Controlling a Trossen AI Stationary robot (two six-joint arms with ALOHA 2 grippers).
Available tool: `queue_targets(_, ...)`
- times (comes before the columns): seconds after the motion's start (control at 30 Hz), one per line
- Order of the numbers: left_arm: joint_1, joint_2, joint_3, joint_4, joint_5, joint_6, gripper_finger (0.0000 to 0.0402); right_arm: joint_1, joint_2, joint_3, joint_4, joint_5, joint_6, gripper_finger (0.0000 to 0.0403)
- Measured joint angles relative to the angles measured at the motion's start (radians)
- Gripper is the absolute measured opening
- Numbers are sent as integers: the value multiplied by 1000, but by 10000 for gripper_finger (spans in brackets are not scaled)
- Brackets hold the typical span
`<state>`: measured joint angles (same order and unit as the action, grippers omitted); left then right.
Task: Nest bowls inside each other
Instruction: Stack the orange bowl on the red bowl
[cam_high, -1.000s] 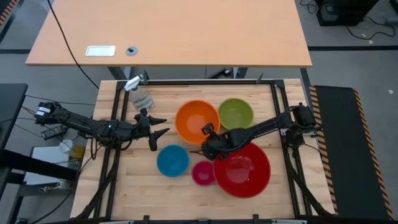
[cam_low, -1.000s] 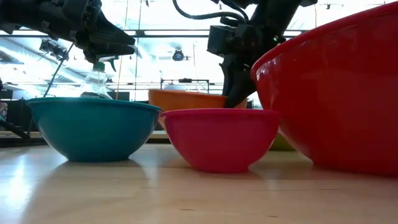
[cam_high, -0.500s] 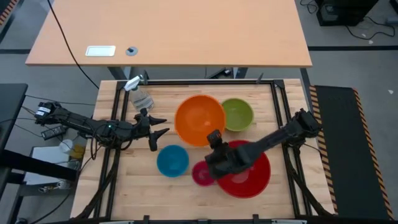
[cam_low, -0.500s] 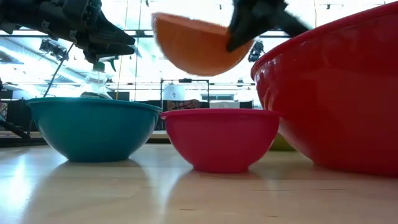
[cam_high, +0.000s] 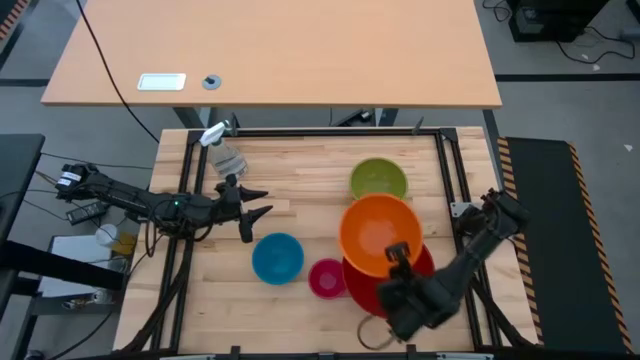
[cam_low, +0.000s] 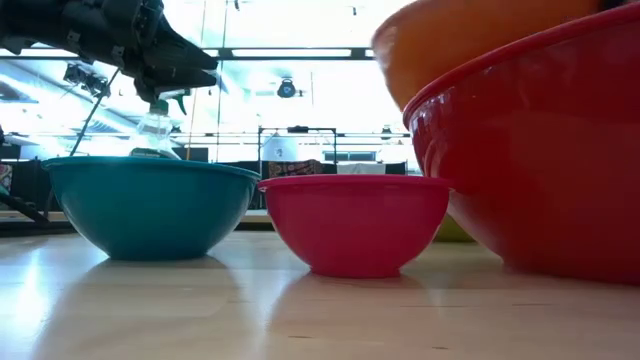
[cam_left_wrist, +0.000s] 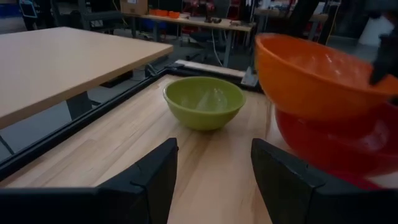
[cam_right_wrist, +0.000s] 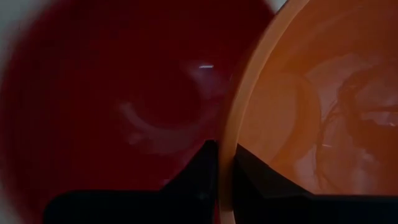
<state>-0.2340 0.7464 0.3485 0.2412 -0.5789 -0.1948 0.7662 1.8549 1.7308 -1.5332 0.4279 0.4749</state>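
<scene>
My right gripper is shut on the orange bowl, which hangs over the far part of the large red bowl at the near right. The green bowl rests on its base farther back. The blue bowl and the small pink bowl stand side by side near the middle. My left gripper hovers open at the left, above the table and beyond the blue bowl, with nothing between its fingers. My right gripper has the orange bowl's rim on its near side, one finger inside the bowl and the other outside. The fingers come steeply from above, slanting in from the near side. The bowl is lifted and a little tilted, above the red bowl.
A clear spray bottle stands at the far left of the board. A black frame runs round the wooden board. Bare wood lies open in the far middle, between the bottle and the green bowl.
My right gripper has lifted the orange bowl from beside the green bowl and carried it toward the near right, over the red bowl. The wrist has rolled on the way. The other bowls have stayed in place.
</scene>
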Motion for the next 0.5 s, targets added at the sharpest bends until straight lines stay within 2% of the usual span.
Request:
queue_targets(0.13, -1, 0, 0, 71, 2, 4, 208, 67, 0, -5, 21, -62, 133, 36)
queue_targets(0.23, -1, 0, 0, 112, 56, 5, 208, 100, 0, -34, 80, -60, 190, 36)
queue_targets(0.33, -2, 0, 0, 145, 100, 7, 208, 112, 0, -80, 149, -60, 215, 36)
queue_targets(0.5, -1, 0, 0, 186, 100, 26, 208, 91, 3, -169, 263, -85, 214, 36)
